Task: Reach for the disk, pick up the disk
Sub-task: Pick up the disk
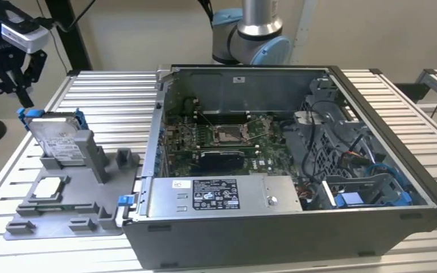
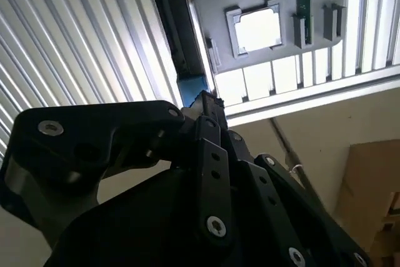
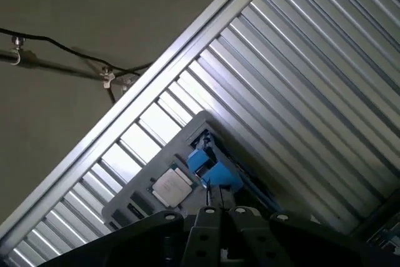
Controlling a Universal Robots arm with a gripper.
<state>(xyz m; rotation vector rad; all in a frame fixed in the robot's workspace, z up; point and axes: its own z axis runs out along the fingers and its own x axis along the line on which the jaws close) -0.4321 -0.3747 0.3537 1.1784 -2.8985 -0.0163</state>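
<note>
The disk (image 1: 55, 141), a silver-grey drive with a white label in a blue bracket, stands on edge in a grey holder (image 1: 78, 213) at the exterior view's left. My gripper (image 1: 9, 96) hangs just above and to the left of its top edge, apart from it, and its fingers are closed and empty. In the second wrist view the disk (image 2: 174, 23) appears edge-on, its blue bracket end close to the gripper (image 2: 209, 101) tip. The first wrist view shows the disk's blue bracket (image 3: 211, 168) just beyond the gripper (image 3: 209, 197).
A small white-topped square part (image 1: 48, 187) (image 2: 259, 29) (image 3: 172, 186) lies flat on the grey holder. An open computer case (image 1: 295, 170) stands to the right of the holder on the slatted metal table (image 1: 104, 96). The arm's base (image 1: 252, 34) rises behind the case.
</note>
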